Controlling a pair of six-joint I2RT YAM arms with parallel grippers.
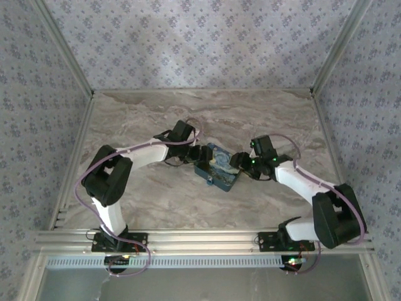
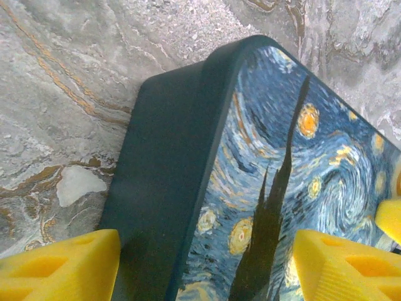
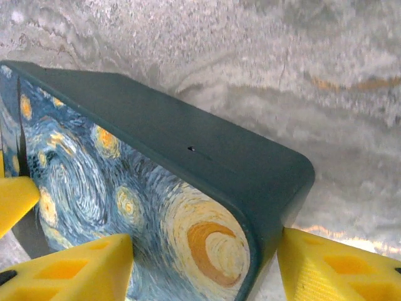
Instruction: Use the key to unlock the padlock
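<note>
A flat box (image 1: pixel 218 166) with a dark teal rim and a starry-night painting on its lid lies mid-table. My left gripper (image 1: pixel 199 155) is at its left end and my right gripper (image 1: pixel 241 164) at its right end. In the left wrist view the box (image 2: pixel 188 157) runs up between the yellow fingers of the left gripper (image 2: pixel 207 266), whose jaws stand wide apart. In the right wrist view a rounded corner of the box (image 3: pixel 188 188) sits between the spread fingers of the right gripper (image 3: pixel 207 269), with a small gap at the right finger (image 3: pixel 332 269). The padlock shows at the front side of the box; the key is hidden.
The marble-patterned table (image 1: pixel 188 113) is walled on three sides by patterned panels (image 1: pixel 200 37). An aluminium rail (image 1: pixel 200 241) carrying both arm bases runs along the near edge. Open tabletop lies behind and in front of the box.
</note>
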